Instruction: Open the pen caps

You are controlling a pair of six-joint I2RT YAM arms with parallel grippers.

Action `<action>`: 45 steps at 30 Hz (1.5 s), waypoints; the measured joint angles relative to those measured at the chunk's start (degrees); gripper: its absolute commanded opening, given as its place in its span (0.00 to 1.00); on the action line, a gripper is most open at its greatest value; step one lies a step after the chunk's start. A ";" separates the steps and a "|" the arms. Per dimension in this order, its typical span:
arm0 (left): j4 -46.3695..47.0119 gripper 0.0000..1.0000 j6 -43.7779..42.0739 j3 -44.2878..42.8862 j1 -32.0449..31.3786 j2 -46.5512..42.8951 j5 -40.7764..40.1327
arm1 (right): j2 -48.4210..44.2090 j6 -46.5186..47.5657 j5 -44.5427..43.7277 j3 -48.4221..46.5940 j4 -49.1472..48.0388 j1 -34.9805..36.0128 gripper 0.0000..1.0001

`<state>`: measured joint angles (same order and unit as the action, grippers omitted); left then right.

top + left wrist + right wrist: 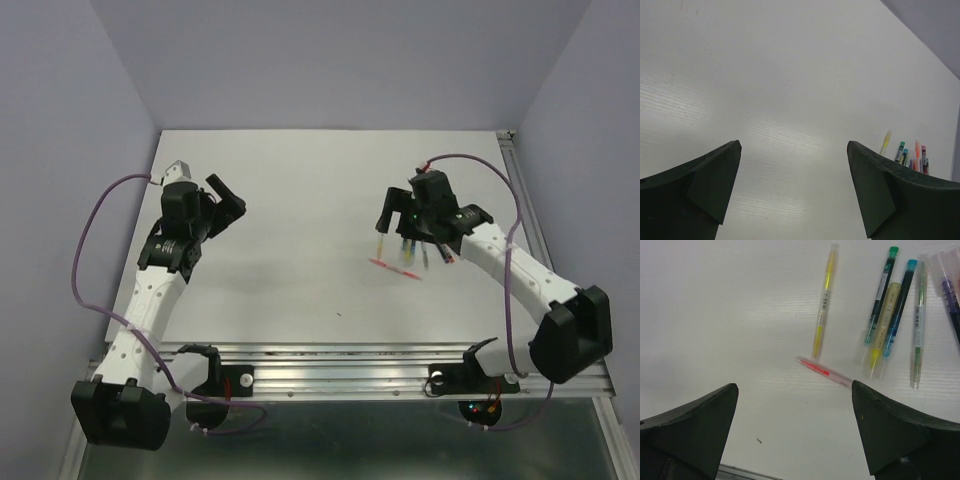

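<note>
Several pens (pixel 882 322) lie flat in a loose cluster on the white table: yellow (pixel 822 302), green, teal, purple, with a red one (pixel 822 371) lying crosswise nearest me. Pale translucent pen caps (pixel 873 369) sit on their ends. My right gripper (pixel 794 386) hovers open just short of the red pen, with nothing between its fingers. From above, the right gripper (pixel 398 215) hangs over the pens (pixel 400 258). My left gripper (pixel 230 198) is open and empty far to the left. In the left wrist view the left gripper (pixel 794 144) has the pens (pixel 905 152) far off.
An aluminium rail (pixel 350 365) runs along the table's near edge and another (pixel 522 190) along its right side. Lilac walls enclose the back and both sides. A tiny dark speck (pixel 759 441) lies on the table below the red pen.
</note>
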<state>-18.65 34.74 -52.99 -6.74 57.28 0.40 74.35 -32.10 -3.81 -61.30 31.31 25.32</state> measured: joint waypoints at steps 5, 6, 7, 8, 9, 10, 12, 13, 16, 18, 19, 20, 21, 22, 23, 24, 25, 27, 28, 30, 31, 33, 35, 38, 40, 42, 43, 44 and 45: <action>0.00 0.99 -0.04 0.00 -0.02 -1.49 -1.01 | 12.98 -1.31 -8.66 -4.92 0.00 2.12 0.97; 0.00 0.99 -0.02 0.00 0.00 -1.99 -1.29 | 15.37 -1.33 -10.16 -6.27 0.22 2.21 0.96; 0.02 0.99 -0.02 0.02 -0.02 -2.40 -1.46 | 17.16 -1.31 -10.99 -7.30 0.00 2.21 0.91; 0.02 0.99 -0.02 0.02 0.00 -2.80 -1.75 | 18.67 -1.27 -11.69 -8.22 -0.11 2.25 0.83; 0.04 0.99 -0.02 0.02 0.00 -3.08 -1.97 | 20.50 -1.18 -12.37 -9.29 -0.46 2.34 0.79; 0.04 0.99 -0.02 0.02 0.00 -3.21 -2.10 | 22.47 -1.18 -13.14 -10.29 -0.81 2.47 0.76; 0.02 0.99 -0.02 0.02 0.00 -3.19 -2.23 | 25.31 -1.05 -14.25 -11.52 -0.96 2.56 0.70; 0.02 0.99 -0.02 0.02 0.00 -3.08 -2.23 | 26.69 -1.14 -14.88 -12.37 -0.83 2.58 0.67; 0.02 0.99 -0.02 0.02 0.00 -2.84 -2.23 | 30.62 -1.16 -15.76 -14.40 -0.98 2.58 0.61; 0.00 0.99 0.00 0.02 0.00 -2.64 -2.29 | 32.63 -1.20 -16.17 -15.06 -1.01 2.58 0.56; 0.00 0.99 0.00 0.00 0.00 -2.58 -2.36 | 33.22 -1.20 -16.28 -15.06 -0.96 2.58 0.55; 0.00 0.99 0.00 0.02 0.00 -2.49 -2.36 | 33.70 -1.22 -16.28 -15.06 -0.98 2.58 0.55; 0.00 0.99 0.00 0.02 0.00 -2.47 -2.38 | 34.14 -1.22 -16.31 -15.06 -1.07 2.58 0.53; 0.00 0.99 0.00 0.02 0.00 -2.47 -2.43 | 34.58 -1.27 -16.28 -15.06 -1.33 2.58 0.51; 0.00 0.99 0.00 0.02 0.00 -2.47 -2.45 | 34.99 -1.40 -16.26 -15.06 -1.66 2.58 0.48; 0.00 0.99 0.00 0.02 0.00 -2.47 -2.47 | 35.36 -1.44 -16.22 -15.06 -1.90 2.58 0.47; 0.00 0.99 0.00 0.04 0.00 -2.47 -2.54 | 35.69 -1.46 -16.13 -15.06 -2.08 2.58 0.47; 0.00 0.99 0.02 0.04 0.00 -2.47 -2.62 | 36.50 -1.68 -15.82 -15.04 -2.69 2.58 0.45; 0.00 0.99 0.02 0.04 0.00 -2.47 -2.64 | 36.85 -1.75 -15.65 -15.04 -3.04 2.58 0.43; -0.02 0.99 0.04 0.04 0.00 -2.47 -2.69 | 37.64 -1.77 -15.43 -15.06 -3.58 2.58 0.36; -0.02 0.99 0.02 0.04 0.00 -2.47 -2.73 | 38.12 -1.75 -15.43 -15.15 -4.00 2.58 0.35; -0.02 0.99 0.04 0.04 0.00 -2.47 -2.84 | 38.40 -1.57 -15.32 -15.41 -4.44 2.58 0.29; -0.04 0.99 0.04 0.04 0.00 -2.47 -2.89 | 38.66 -1.57 -15.32 -15.74 -4.81 2.58 0.23; -0.07 0.99 0.04 0.04 0.00 -2.47 -2.97 | 38.73 -1.60 -15.26 -15.76 -5.25 2.58 0.20; -0.09 0.99 0.04 0.04 0.00 -2.47 -3.04 | 38.75 -1.57 -15.28 -15.76 -5.42 2.58 0.18; -0.09 0.99 0.04 0.04 0.00 -2.47 -3.08 | 38.84 -1.55 -15.28 -15.76 -5.70 2.62 0.13; -0.09 0.99 0.04 0.04 0.00 -2.47 -3.08 | 38.84 -1.55 -15.30 -15.76 -5.88 2.64 0.10; -0.13 0.99 0.04 0.04 0.00 -2.47 -3.06 | 38.86 -1.55 -15.30 -15.76 -5.99 2.69 0.06; -0.24 0.99 0.04 0.04 0.00 -2.47 -3.06 | 38.88 -1.49 -15.32 -15.76 -6.23 2.71 0.01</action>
<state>-18.90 34.79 -52.95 -6.74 54.81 -2.66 113.23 -33.58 -19.14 -77.06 25.08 28.03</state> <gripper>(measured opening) 0.989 0.142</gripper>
